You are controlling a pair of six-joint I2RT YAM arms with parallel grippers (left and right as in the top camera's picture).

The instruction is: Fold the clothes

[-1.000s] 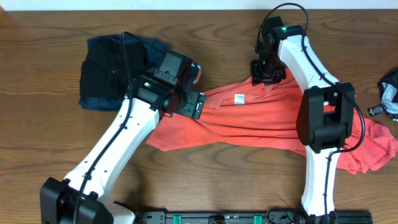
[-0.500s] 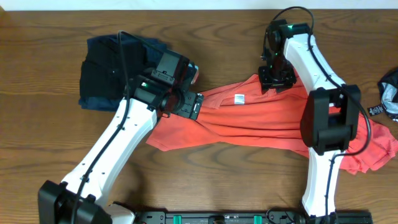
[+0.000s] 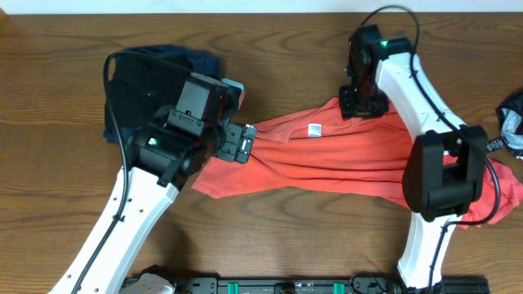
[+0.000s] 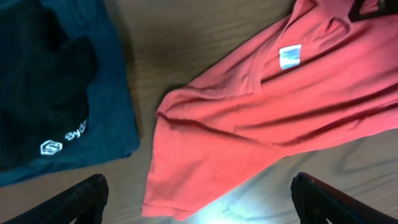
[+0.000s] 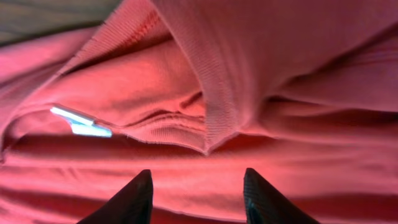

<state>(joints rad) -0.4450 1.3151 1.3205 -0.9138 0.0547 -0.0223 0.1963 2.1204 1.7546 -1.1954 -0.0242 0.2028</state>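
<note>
1. Shirt position: the red T-shirt lies bunched in a long band across the wooden table. It runs from under the left arm to the far right, beneath the right arm. Its placement is nearly the same as one second ago.
2. Label: a white label shows at the neck, facing up.
3. Left gripper: it has drawn back to the left since the earlier frame, and the arm now sits closer to the overhead camera. In the wrist view the left gripper hangs above the sleeve edge with its fingers spread wide. Nothing is between them.
4. Right gripper: it has shifted a little right and toward the near side, and it remains at the collar. In its wrist view the right gripper has its fingertips partly apart. The ribbed collar of the shirt is just ahead, and no fold is seen pinched between the tips.
5. Dark folded clothes: these sit at the far left, just beside the sleeve. Their position is unchanged, and a small white logo is visible.
</note>
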